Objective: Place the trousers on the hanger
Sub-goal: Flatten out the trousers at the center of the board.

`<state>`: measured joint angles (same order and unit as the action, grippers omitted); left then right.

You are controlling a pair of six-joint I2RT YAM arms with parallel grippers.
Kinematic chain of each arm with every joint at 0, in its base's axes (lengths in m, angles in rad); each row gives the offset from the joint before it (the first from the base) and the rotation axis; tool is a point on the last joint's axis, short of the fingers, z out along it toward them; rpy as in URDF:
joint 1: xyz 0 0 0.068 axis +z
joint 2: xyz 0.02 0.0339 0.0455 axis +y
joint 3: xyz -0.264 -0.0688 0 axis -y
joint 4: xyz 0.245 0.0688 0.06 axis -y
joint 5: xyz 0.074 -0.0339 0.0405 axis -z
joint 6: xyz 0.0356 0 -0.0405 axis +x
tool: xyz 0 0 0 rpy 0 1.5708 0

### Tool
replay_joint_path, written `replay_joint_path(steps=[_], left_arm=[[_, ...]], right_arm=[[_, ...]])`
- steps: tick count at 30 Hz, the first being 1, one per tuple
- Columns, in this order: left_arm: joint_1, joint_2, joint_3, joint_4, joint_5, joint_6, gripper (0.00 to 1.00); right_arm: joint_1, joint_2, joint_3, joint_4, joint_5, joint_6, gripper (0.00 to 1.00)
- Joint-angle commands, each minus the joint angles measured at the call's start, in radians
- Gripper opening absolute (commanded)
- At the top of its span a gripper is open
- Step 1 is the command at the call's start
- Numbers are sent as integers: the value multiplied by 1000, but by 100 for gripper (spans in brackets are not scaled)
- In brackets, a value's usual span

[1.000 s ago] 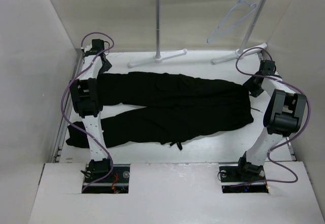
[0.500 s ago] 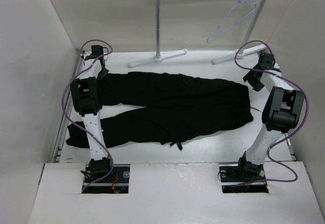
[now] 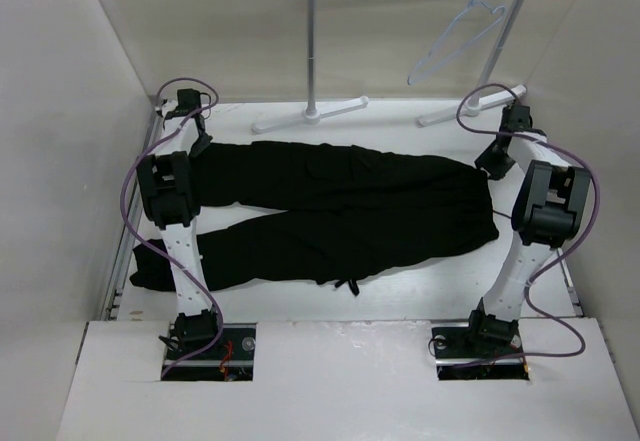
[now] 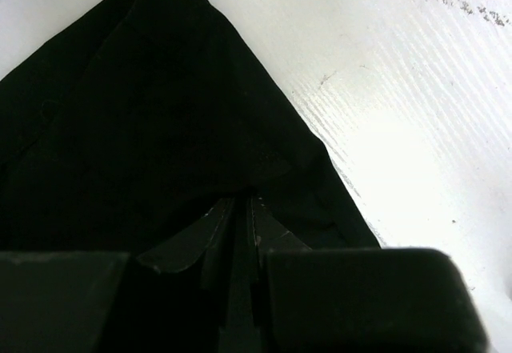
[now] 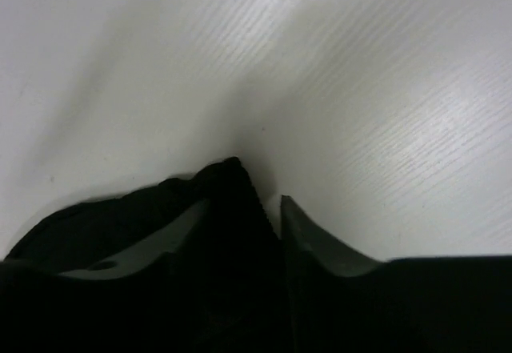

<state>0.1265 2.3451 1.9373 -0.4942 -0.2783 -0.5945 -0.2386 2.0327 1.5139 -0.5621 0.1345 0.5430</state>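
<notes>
Fingers [image 4: 212, 229] of the left gripper [image 4: 240, 209] were pinched nearly shut on a hem corner of the trousers [image 3: 340, 211]. The right gripper [image 5: 244, 201] was closing on their waistband edge. White table [image 3: 400, 296] showed beyond the cloth, and the hanger [image 3: 455, 49] hung on the rack [image 3: 313, 51].

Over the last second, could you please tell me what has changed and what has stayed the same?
The right gripper moved farther from its base and a little left, its arm standing steeper, black cloth between its fingers. The left gripper tipped down onto the far leg end of the trousers. The trousers and the hanger stayed put.
</notes>
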Motion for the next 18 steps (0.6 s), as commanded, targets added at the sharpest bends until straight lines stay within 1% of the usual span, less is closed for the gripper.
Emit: replay_joint_path(steps=[1,2,5,6,9,13,16,18], left_arm=[[8,-26,-20,19,5,-22,9],[8,-26,-20,23,5,-27,8],[12,-26,-20,28,5,-42,8],[14,-27,-20,29,5,-51,8],[19,-32,-14,51,27,-71,8],[22,-14,50,74,37,-102,7],[23,45,196,54,37,-110,7],[25,69,267,51,30,-116,7]], right_arm=[[15,32,120,-70,-3,-26,38],[18,49,149,-96,-4,-34,28],[22,67,181,-114,-21,-31,8],[22,63,181,-108,-15,-20,4],[17,37,180,-53,-9,21,0],[11,20,229,20,-7,83,0],[9,53,304,45,-19,118,1],[11,75,336,57,-19,147,1]])
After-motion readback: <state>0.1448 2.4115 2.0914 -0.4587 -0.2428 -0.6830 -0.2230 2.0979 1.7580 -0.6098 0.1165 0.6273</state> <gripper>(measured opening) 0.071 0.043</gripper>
